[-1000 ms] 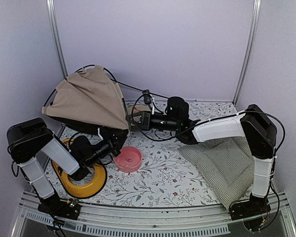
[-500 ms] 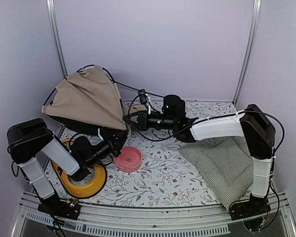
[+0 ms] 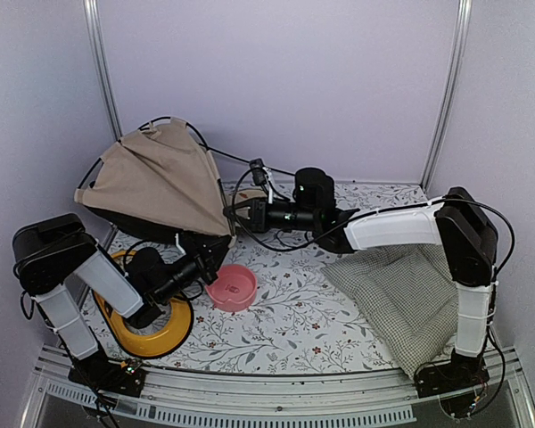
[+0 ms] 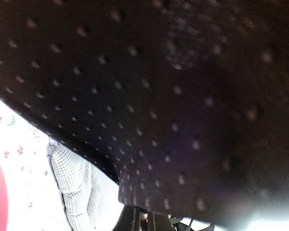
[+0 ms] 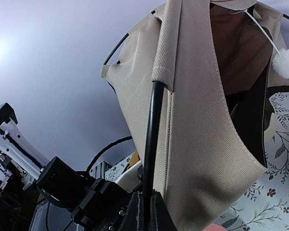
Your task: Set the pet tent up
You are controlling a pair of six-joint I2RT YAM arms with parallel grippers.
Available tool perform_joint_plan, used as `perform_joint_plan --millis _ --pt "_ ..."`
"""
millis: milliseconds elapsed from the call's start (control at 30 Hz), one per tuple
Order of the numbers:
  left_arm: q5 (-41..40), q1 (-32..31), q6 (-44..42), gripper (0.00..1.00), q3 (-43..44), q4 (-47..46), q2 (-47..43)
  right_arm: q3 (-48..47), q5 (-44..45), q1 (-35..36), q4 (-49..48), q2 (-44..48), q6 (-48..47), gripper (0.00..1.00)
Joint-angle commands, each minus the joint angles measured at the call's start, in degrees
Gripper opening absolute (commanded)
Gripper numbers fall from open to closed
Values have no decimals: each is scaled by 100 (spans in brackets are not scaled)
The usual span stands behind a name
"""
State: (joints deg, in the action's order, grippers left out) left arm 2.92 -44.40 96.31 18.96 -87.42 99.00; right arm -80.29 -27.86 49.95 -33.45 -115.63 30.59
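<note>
Jaws clenched: right gripper (image 5: 145, 202) on black pole (image 5: 151, 134), left gripper (image 4: 139, 217) pinching black lining (image 4: 149, 96).
Pet tent (image 3: 156, 178) looks light and floppy; springy poles likely give firmest hold.

The table (image 3: 294, 312) has a white top printed with small flowers and leaves. A beige tent (image 3: 156, 183) stands at its back left corner, its black underside held well above the surface at the front. A pink bowl (image 3: 231, 287) sits upright left of centre, near the tent's front edge. A yellow ring (image 3: 165, 334) lies flat at the front left, just beside the bowl and not touching it. A green-checked cushion (image 3: 410, 299) lies on the right side, reaching the front edge.
</note>
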Motion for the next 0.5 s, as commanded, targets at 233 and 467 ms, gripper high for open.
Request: perform_joint_plan --millis 233,467 --pt "1580 -692 -41 0 -243 -83 233 -815 924 -429 -1249 89 -141 0" --pt "1569 -716 -36 0 -271 -81 230 -920 911 -443 -1197 59 -150 0"
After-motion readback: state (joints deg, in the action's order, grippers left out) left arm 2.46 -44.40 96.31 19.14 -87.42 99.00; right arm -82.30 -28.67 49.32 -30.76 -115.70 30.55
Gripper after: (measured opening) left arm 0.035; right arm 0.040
